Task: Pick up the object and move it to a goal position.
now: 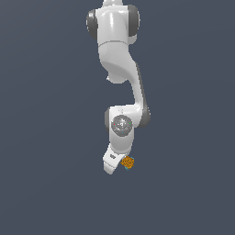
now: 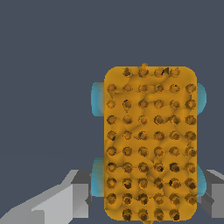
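The object point(image 1: 128, 162) is a tiny orange block with a dark grid and teal edges, right beside the white fingertip at the arm's lower end. My gripper point(image 1: 118, 165) points down around it. In the wrist view the object point(image 2: 148, 140) fills the middle, very near the camera, orange with rows of dark dots and teal bumps on both long sides. The grey fingers point(image 2: 72, 199) stand at either side of it, against its teal edges. My gripper point(image 2: 148, 199) looks shut on the object. No red dot shows in the wrist view.
The white arm point(image 1: 120, 69) reaches down from the top of the exterior view. Around it there is only an even dark grey-blue ground, with no edges or other objects in view.
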`<act>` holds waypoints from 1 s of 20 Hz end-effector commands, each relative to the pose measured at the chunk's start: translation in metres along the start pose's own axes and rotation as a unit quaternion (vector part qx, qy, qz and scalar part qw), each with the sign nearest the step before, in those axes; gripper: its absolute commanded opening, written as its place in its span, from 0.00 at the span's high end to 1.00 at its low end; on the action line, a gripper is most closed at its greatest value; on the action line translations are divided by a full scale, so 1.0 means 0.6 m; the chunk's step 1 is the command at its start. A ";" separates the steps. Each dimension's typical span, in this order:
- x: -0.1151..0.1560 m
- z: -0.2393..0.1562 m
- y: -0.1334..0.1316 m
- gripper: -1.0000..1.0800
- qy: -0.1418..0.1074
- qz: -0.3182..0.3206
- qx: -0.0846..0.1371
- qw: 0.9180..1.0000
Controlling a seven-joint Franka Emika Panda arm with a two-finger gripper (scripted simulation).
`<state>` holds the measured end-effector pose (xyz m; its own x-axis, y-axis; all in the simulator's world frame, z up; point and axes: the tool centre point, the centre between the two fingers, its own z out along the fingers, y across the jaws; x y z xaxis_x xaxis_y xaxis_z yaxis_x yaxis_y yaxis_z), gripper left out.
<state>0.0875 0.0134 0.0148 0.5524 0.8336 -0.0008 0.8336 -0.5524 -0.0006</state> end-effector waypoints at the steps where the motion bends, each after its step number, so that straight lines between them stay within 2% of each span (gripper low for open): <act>1: 0.001 -0.001 0.000 1.00 0.000 0.000 0.000 1.000; 11: 0.001 -0.011 -0.010 1.00 0.000 0.000 0.000 1.000; 20: 0.005 -0.062 -0.057 1.00 0.000 0.000 0.000 1.000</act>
<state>0.0649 0.0305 0.0444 0.5526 0.8334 -0.0022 0.8334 -0.5526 -0.0018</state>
